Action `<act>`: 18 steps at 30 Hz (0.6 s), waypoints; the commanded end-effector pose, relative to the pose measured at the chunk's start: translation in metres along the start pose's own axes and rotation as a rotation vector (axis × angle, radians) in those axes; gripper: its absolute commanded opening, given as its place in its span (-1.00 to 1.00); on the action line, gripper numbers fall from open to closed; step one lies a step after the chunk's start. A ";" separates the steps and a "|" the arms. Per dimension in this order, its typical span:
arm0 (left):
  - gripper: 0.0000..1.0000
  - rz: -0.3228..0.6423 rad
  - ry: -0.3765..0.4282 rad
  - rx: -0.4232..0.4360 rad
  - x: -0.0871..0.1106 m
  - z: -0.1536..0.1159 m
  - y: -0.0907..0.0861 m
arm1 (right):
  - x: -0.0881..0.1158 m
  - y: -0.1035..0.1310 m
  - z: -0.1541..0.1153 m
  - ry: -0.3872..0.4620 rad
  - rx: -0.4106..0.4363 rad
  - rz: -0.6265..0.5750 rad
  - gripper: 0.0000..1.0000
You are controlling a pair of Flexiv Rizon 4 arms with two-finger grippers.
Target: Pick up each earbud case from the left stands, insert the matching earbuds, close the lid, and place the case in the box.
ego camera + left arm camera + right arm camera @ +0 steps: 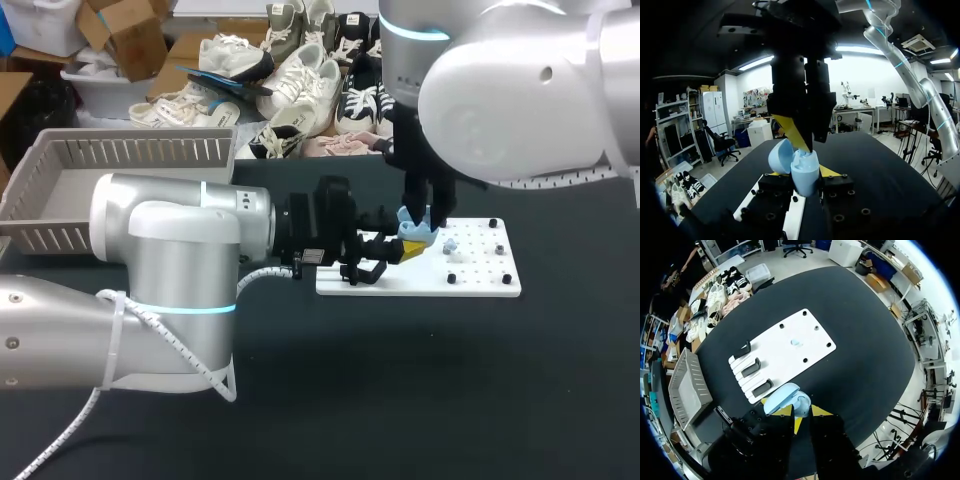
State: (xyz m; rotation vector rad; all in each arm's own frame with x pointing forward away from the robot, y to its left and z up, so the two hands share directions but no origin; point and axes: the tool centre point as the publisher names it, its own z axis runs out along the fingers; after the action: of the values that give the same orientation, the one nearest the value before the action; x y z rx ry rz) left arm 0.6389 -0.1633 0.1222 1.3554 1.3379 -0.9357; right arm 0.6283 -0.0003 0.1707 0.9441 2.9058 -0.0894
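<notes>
A black table [500, 400] is spread under both arms. At its middle the light-blue earbud case [805, 177] is held up with its lid [780, 156] swung open. The case is clamped from two sides between the yellow tips of the left gripper [801, 174].

The right gripper [801, 416] is pointed straight down at the case, with its fingertips in the open cavity. Whether anything is pinched in it cannot be told.

The insertion step is judged to be in hand: the case is off its stand, the lid is not yet closed, and the boxing is not yet done.

Just ahead of the right gripper the white board [815, 347] is laid. One small pale-blue earbud [796, 342] is seen lying on it, apart from the case and probably yet to be fetched.

The three black stands [751, 366], close by the left gripper, are shown bare of cases. Well behind the left gripper sits the grey slatted box [60, 200], and no case is seen inside it.
</notes>
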 end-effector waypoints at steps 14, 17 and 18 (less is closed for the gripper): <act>-1.00 0.002 -0.003 -0.027 0.001 0.001 -0.003 | 0.000 -0.003 0.000 0.000 0.001 0.011 -1.00; -1.00 0.002 -0.003 -0.027 0.001 0.001 -0.003 | 0.001 -0.003 0.001 0.003 0.001 0.010 -1.00; -1.00 0.002 -0.003 -0.027 0.001 0.001 -0.003 | 0.001 -0.003 0.001 0.004 0.001 0.009 -1.00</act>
State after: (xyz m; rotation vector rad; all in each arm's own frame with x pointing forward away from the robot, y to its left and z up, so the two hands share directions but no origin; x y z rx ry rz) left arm 0.6386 -0.1634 0.1221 1.3556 1.3378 -0.9358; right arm 0.6280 -0.0014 0.1702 0.9547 2.9080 -0.0865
